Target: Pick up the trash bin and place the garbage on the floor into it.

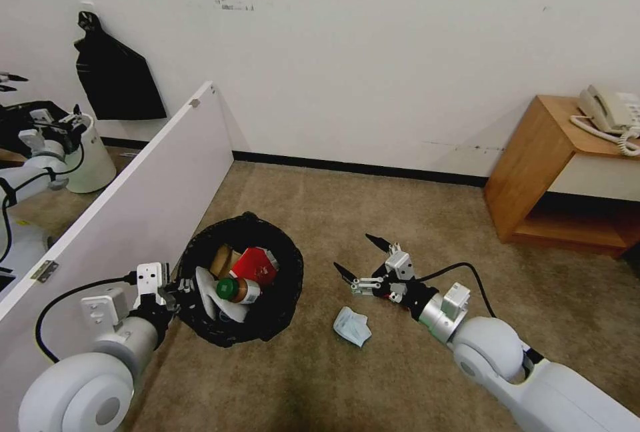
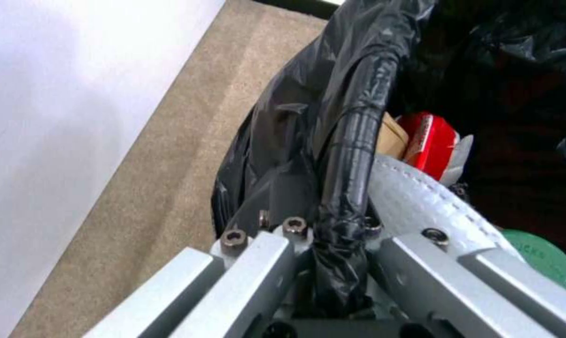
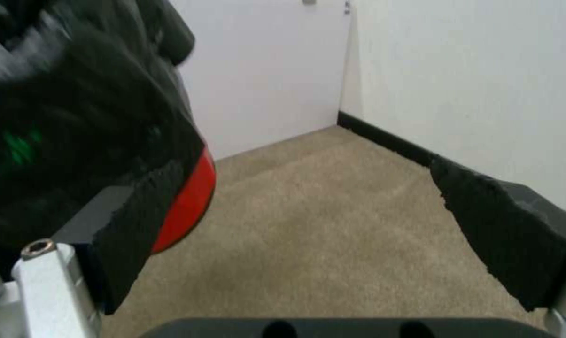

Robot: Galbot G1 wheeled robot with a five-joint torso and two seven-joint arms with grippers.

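Observation:
The trash bin [image 1: 280,299], lined with a black bag, hangs just above the floor [image 1: 373,212], and my left gripper [image 1: 179,291] is shut on its left rim [image 2: 352,155]. Inside lie a red carton [image 1: 255,265], brown cardboard [image 1: 223,260], a green-capped bottle [image 1: 238,290] and a white slipper [image 1: 212,297]. In the left wrist view the carton [image 2: 430,141] and slipper [image 2: 421,202] sit behind the pinched rim. A light-blue face mask [image 1: 351,325] lies on the carpet, and something red shows under my right gripper. My right gripper [image 1: 357,255] hovers open just beyond the mask, with the bin's red wall [image 3: 192,202] beside one finger [image 3: 139,225].
A white panel [image 1: 133,219] stands along the left of the bin. A wooden side table [image 1: 533,172] with a telephone [image 1: 610,109] is at the right. A black bag [image 1: 113,79] hangs on the wall above a pale bucket [image 1: 93,162]. Open carpet lies ahead.

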